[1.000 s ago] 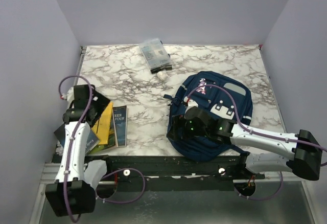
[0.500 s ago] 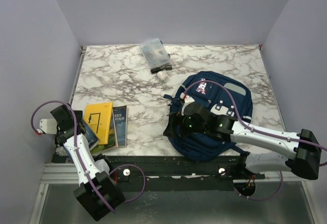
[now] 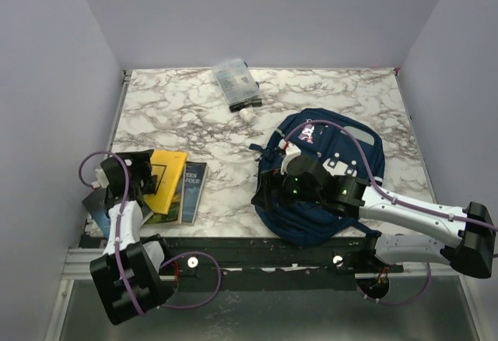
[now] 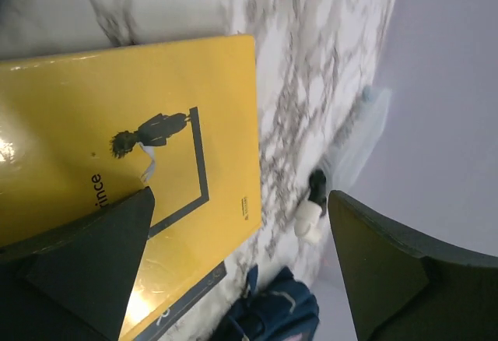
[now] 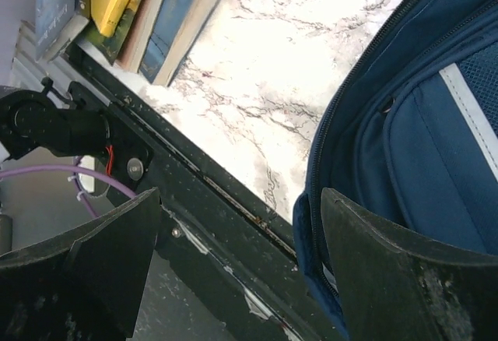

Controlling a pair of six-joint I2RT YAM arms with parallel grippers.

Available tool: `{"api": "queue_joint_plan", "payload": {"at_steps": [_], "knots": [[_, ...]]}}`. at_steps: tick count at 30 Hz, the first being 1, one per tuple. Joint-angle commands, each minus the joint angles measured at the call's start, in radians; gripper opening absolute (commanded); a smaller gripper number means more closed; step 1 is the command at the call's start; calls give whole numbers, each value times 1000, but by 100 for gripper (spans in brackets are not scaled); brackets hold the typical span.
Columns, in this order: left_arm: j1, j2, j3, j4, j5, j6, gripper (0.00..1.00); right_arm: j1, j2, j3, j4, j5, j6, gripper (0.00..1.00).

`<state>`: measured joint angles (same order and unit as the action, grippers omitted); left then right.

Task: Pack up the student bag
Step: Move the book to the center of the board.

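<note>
The student bag (image 3: 334,170), a navy backpack with grey trim, lies flat on the right half of the marble table (image 3: 210,131). My right gripper (image 3: 266,193) stands open at the bag's near left edge, behind the table's front rail. In the right wrist view that gripper (image 5: 241,267) has nothing between its jaws, and the bag (image 5: 420,115) runs along its right finger. My left gripper (image 3: 150,171) is open just over a yellow book (image 3: 168,181). The left wrist view shows the yellow book (image 4: 117,154) under that gripper (image 4: 241,275), with the bag (image 4: 276,318) farther off.
A blue book (image 3: 193,193) lies beside the yellow one, and a dark book (image 3: 99,207) is at the table's left edge. A clear plastic pouch (image 3: 236,82) and a small white object (image 3: 247,113) sit at the back. Grey walls close in both sides.
My left arm drew back towards the left edge, then came in over the yellow book. The yellow and blue books have shifted slightly right and turned. The right gripper has barely moved.
</note>
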<state>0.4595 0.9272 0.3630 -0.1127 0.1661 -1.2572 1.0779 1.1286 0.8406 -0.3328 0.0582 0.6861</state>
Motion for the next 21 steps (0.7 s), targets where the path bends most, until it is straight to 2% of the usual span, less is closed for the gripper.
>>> {"api": "queue_joint_plan", "payload": {"at_steps": [1, 3, 7, 10, 12, 16, 21], "knots": [[-162, 127, -134, -15, 181, -202, 98, -3, 10, 21, 5, 10, -23, 87], [-216, 100, -100, -31, 130, -157, 98, -3, 5, 20, 18, 13, -22, 87], [-366, 6, 50, -173, -24, 6, 98, -4, 24, 10, 41, 6, -23, 87], [-441, -21, 185, -352, -103, 132, 98, -4, 60, 1, 69, -5, -27, 87], [-449, -63, 244, -460, -172, 231, 98, -4, 87, 11, 81, -22, -31, 87], [-373, -173, 284, -615, -391, 345, 98, -3, 98, 25, 112, -52, -31, 87], [-31, -277, 232, -612, -467, 427, 98, -3, 80, 22, 121, -102, -48, 88]]}}
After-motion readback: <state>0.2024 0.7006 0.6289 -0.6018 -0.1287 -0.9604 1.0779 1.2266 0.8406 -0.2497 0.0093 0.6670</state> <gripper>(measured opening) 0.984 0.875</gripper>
